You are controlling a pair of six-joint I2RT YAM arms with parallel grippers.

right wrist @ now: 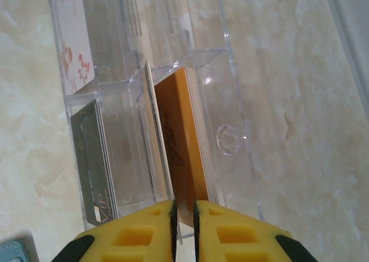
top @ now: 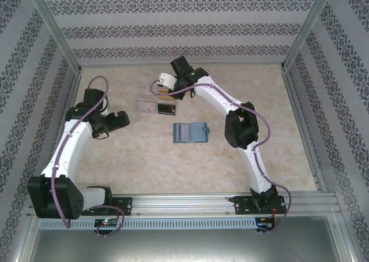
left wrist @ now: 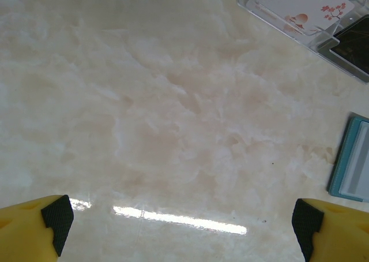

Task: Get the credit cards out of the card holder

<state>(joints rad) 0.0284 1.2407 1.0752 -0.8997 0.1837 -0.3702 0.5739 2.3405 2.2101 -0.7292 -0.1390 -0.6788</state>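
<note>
From above, the right claw (top: 167, 83) reaches over the far side of the desk (top: 242, 158). A clear tray (top: 157, 107) lies just on the near side of it. The card holder (top: 191, 132) lies flat on the near side of that tray, well apart from the claw, and seems open. The left claw (top: 104, 134) hangs well to the left of the holder.

From the left wrist, the left claw is released, with its jaws wide and nothing between them. One edge of the holder lies ahead to its right, and a white card (left wrist: 305, 5) lies farther ahead.

From the right wrist, the orange card (right wrist: 181, 141) stands on edge in the tray. Its near end sits in the narrow slit between the right claw's fingers. We cannot tell whether it is pinched or merely passing between them. A dark card (right wrist: 92, 164) rests to the claw's left.

We judge these cards light, stiff, thin and slick. They are best pinched across the faces at a short edge, not scraped up from flat. The holder looks soft and light, so it would likely drag along unless it is pinned.
</note>
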